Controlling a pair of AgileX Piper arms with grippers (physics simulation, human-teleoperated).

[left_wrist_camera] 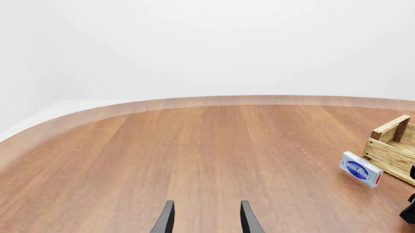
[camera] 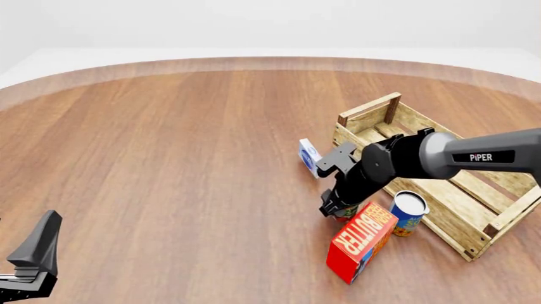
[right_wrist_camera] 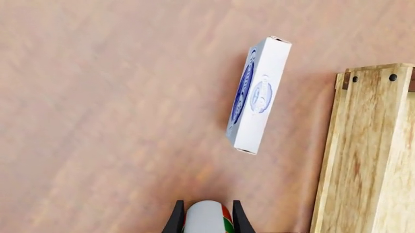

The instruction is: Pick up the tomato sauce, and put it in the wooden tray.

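Your left pincer [camera: 34, 250] sits idle at the near left edge of the counter [camera: 169, 158], well apart from everything; its wrist view shows the 2 fingers spread with nothing between them. Moving right across the bare, smooth wood-grain counter, you reach a small white-and-blue box [camera: 310, 157] standing on edge just beside the wooden tray [camera: 460, 196]. Next comes your right pincer [camera: 336, 209], angled down over the tomato sauce [right_wrist_camera: 207, 218]. The right wrist view shows the can's rounded silver-white top and a sliver of red and green label sitting squarely between the 2 fingers, which look closed onto its sides, though actual contact is hard to confirm. The can stands upright on the counter, long axis vertical, and is mostly hidden in the front view. Touching or nearly touching it lies the red BUTTER box [camera: 362, 242], with a blue-and-yellow can [camera: 409, 213] just beyond. The tray, slatted pale wood with darker corner posts, lies to the right, so the right arm is clearly the one to lift and carry that way.
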